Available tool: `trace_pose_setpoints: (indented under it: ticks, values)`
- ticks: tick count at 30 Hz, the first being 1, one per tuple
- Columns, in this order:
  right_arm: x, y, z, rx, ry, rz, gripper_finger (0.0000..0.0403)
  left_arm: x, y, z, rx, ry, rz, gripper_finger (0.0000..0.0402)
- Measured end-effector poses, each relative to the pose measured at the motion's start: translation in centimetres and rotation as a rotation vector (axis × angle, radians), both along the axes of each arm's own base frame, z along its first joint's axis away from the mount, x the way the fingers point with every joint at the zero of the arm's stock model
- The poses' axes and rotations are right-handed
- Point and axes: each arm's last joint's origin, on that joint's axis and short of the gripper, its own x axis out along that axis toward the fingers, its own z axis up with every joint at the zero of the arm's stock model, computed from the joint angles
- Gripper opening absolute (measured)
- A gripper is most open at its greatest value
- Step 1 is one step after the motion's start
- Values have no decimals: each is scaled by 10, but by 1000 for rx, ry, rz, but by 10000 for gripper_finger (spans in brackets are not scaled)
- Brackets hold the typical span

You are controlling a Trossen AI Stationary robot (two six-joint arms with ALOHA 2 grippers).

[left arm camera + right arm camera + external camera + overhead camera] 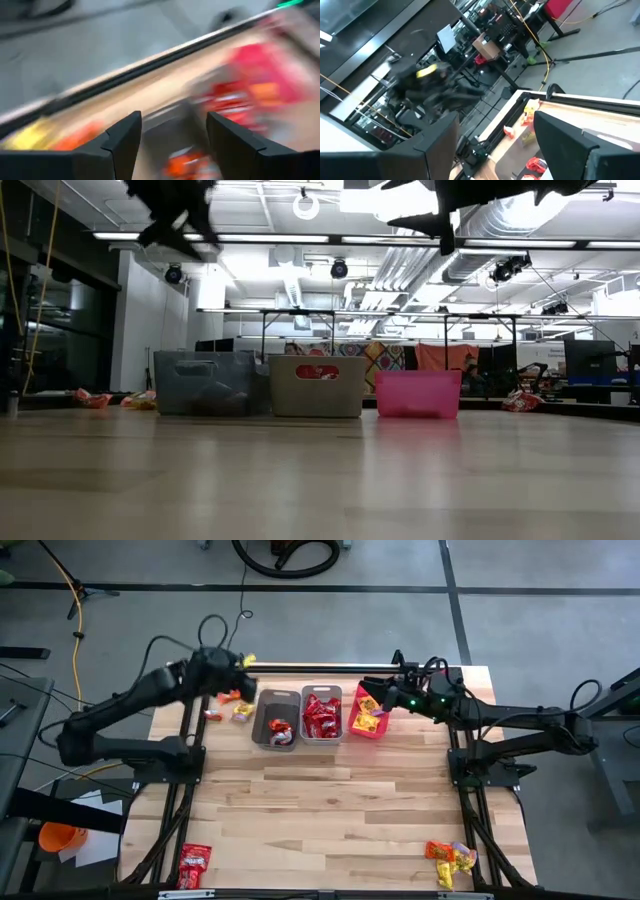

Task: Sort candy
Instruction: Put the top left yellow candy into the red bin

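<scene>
At the near edge of the tabletop (350,830) you have two piles of candy waiting: a red pack (194,865) by the near left corner and an orange and yellow pile (449,861) by the near right corner. The middle of the wood is bare.

Toward the far edge stand three bins in a row: the grey bin (276,720), the tan bin (321,715) full of red candy, and the pink bin (368,715) with yellow candy. More loose candy (232,708) lies just left of the grey bin.

Your left gripper (238,668) hangs over that loose candy. Its fingers (124,140) are part open with nothing between them. I think you are going for a pick. Next, come down on one sweet and close.

Your right gripper (383,692) hangs over the pink bin, also part open and holding nothing.
</scene>
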Motion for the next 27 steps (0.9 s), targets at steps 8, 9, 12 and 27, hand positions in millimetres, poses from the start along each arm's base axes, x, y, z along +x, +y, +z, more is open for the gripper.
trace_pose_setpoints:
  ticks: [8, 9, 12, 27]
  values:
    - [1, 0, -1, 45, -7, -5, 252, -27, 48, -71, -309, 226, 329, 211]
    - [1, 0, -1, 45, -7, -5, 252, -28, 49, -81, -333, 235, 348, 211]
    - [1, 0, -2, 46, -1, -5, 252, -25, 52, -106, -384, 225, 344, 211]
    - [1, 1, -7, 62, 44, 12, 252, -27, 58, -165, -536, 179, 451, 211]
